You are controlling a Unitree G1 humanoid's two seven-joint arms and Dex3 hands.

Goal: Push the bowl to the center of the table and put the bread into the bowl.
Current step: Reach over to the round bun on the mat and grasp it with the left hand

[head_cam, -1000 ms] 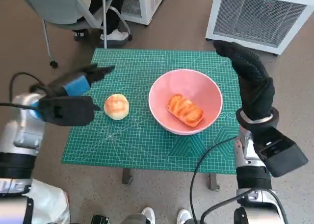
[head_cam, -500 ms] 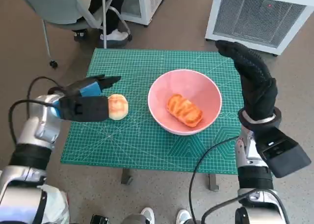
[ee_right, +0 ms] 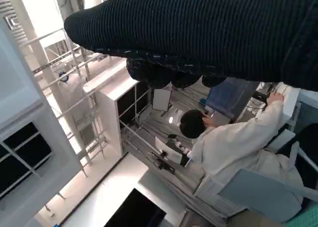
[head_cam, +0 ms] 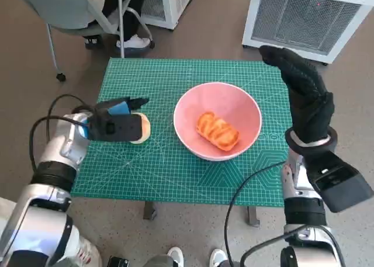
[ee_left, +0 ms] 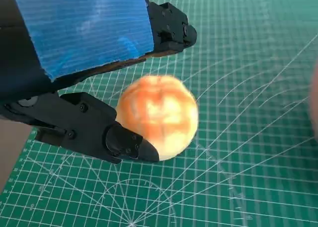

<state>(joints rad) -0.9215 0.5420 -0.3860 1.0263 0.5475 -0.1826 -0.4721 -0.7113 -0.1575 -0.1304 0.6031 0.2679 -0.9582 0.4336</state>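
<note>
A pink bowl (head_cam: 248, 112) stands near the middle of the green mat (head_cam: 175, 74), with a twisted golden bread loaf (head_cam: 217, 131) lying in it. A round bun (head_cam: 144, 131) rests on the mat left of the bowl, mostly hidden in the head view by my left hand (head_cam: 117, 125). In the left wrist view the bun (ee_left: 159, 115) sits between that hand's black fingers (ee_left: 131, 146): one fingertip touches its side, while the other stays clear above it. My right hand (head_cam: 305, 97), gloved, is raised beside the bowl's right rim, fingers stretched out and holding nothing.
A chair (head_cam: 70, 7) and a person's shoe (head_cam: 135, 42) are beyond the table's far left corner. White grilled units (head_cam: 310, 18) stand on the floor beyond the far right. The right wrist view shows a seated person in white (ee_right: 233, 147).
My left hand has moved right along the mat and lowered until its fingers bracket the bun. The bowl, the loaf and my right hand have stayed where they were.
</note>
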